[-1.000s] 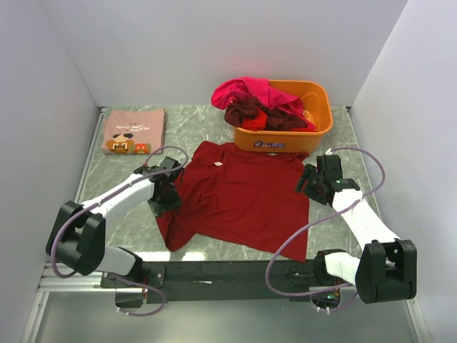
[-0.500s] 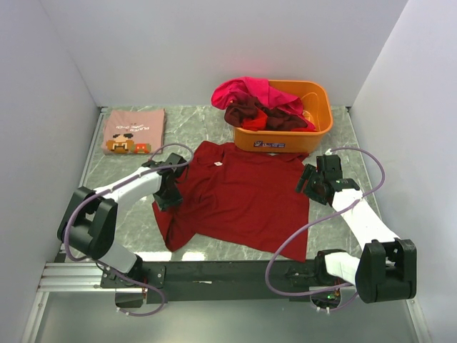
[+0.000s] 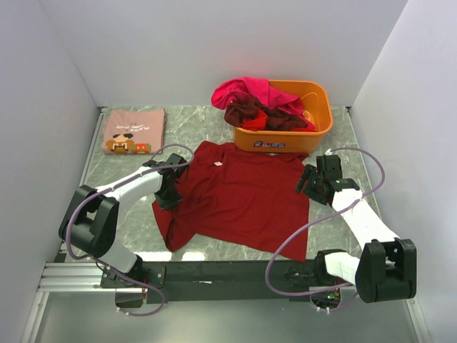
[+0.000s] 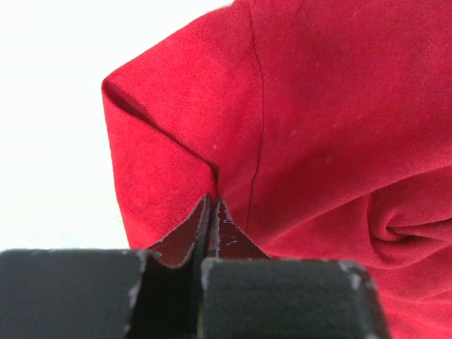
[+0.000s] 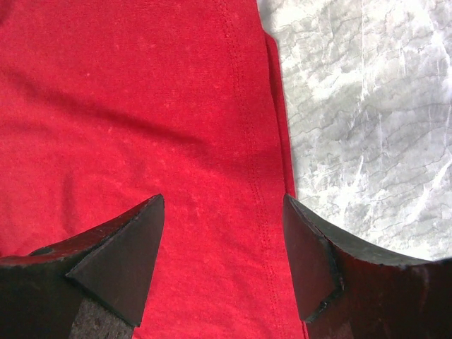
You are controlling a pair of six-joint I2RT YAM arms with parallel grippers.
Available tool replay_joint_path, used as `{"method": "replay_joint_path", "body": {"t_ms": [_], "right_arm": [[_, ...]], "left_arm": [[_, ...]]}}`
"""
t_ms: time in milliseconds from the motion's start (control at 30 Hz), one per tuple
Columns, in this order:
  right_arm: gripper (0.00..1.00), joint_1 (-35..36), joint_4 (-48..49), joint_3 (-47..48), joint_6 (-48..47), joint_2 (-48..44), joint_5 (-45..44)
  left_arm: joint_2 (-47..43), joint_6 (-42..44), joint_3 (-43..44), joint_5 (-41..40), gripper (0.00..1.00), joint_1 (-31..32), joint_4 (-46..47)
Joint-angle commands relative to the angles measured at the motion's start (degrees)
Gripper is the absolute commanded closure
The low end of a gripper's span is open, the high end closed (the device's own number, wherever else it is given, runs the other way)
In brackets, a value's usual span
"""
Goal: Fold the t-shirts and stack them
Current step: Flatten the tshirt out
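Spread dark red t-shirt lies between the arms | left gripper, newly moved in, is pinched closed on its left sleeve | right gripper gapes above the right edge, holding nothing | folding can likely start

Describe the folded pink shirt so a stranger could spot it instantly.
Start at the grey marble-patterned table and go to its far left corner. There lies a dusty pink cotton t-shirt, folded into a neat rectangle. Unlike the dark red t-shirt spread flat mid-table and the tangled shirts in the orange plastic tub, it carries a pixel-art print.
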State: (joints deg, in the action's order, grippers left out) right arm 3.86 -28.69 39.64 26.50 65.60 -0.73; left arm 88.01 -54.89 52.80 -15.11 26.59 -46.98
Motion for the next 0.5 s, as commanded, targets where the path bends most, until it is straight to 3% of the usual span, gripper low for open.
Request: {"method": "replay_joint_path", "body": {"t_ms": [0, 333, 467], "right_arm": [[0.26, -0.3, 0.8, -0.9, -0.4, 0.0, -1.3], [0.27, 0.4, -5.6, -2.0, 2.5, -5.6, 0.5], [0.28, 6.6, -10.7, -4.0, 6.4, -9.2, 2.7]], "left_arm": [[-3.2, -0.3, 1.4, -0.9, 0.99, -0.2, -1.9], [-15.5, -0.3, 0.0, -4.0, 0.99, -0.2, -4.2], [-18.1, -0.5, -0.8, -5.2, 0.99, -0.5, -4.3]]}}
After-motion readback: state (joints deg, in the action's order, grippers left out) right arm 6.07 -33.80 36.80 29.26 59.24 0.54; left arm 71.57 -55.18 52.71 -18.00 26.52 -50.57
